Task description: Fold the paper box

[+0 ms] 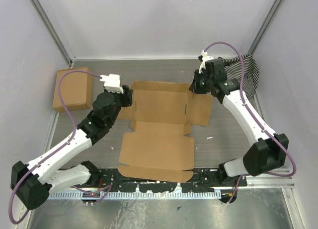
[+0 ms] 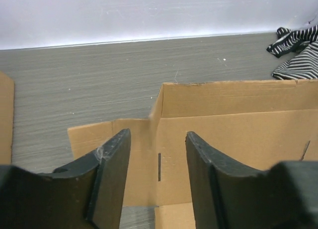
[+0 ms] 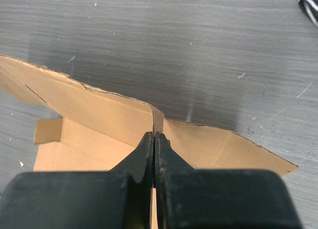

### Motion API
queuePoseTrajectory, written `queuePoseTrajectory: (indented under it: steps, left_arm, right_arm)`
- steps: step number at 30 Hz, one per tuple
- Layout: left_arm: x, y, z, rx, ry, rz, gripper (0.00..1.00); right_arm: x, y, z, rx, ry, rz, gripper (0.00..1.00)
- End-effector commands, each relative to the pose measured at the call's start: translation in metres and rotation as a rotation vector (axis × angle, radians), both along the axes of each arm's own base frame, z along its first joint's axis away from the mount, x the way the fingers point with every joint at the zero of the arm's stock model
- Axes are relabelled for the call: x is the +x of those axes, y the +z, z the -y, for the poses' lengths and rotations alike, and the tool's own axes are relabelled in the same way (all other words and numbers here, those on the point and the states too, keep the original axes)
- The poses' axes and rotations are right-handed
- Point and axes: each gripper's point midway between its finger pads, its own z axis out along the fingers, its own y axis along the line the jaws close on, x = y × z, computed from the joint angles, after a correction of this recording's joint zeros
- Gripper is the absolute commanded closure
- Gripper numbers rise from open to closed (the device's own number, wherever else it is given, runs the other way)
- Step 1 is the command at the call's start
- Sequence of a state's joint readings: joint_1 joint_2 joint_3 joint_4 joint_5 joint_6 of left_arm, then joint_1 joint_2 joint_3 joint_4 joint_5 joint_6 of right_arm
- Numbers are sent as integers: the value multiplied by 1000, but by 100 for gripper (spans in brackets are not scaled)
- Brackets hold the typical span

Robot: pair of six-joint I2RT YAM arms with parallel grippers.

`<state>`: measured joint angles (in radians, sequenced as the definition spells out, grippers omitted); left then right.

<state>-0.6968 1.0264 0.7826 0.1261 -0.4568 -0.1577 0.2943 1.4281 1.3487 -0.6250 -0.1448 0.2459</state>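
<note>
The paper box (image 1: 159,107) lies in the middle of the table as a brown die-cut sheet, its back part raised into low walls and its front flap (image 1: 156,150) flat. My left gripper (image 1: 128,96) stands open at the box's left wall. In the left wrist view the gripper (image 2: 158,135) has its fingers either side of that wall's edge (image 2: 158,139) without touching it. My right gripper (image 1: 195,86) is at the box's right side. In the right wrist view the gripper (image 3: 154,137) is shut on a thin upright cardboard wall (image 3: 158,120) of the box (image 3: 99,112).
A ready-formed brown cardboard box (image 1: 72,89) sits at the far left. A black-and-white striped cloth (image 1: 247,72) lies at the back right corner, also showing as the cloth (image 2: 297,52) in the left wrist view. The arms' mounting rail (image 1: 159,182) runs along the near edge.
</note>
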Motion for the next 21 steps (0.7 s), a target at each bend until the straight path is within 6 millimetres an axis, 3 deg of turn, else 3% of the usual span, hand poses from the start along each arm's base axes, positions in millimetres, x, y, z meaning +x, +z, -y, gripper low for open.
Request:
queuePoseTrajectory:
  steps: [1,8,13,17,21]
  left_arm:
    - [-7,33,-16,-36,64,4,42]
    - [-6,38,-12,56,62,-129,42]
    - [1,14,-7,166,82,-270,48]
    - [2,-17,-11,251,125,-385,52]
    - [-2,-25,-18,264,156,-420,53]
  right_arm:
    - [23,61,-1,58,-52,303,99]
    - [11,68,-19,-8,-70,537,99]
    - [9,56,-22,-32,-123,559,99]
    - [6,47,-23,-23,-133,539,99]
    - [2,40,-23,-25,-128,524,99]
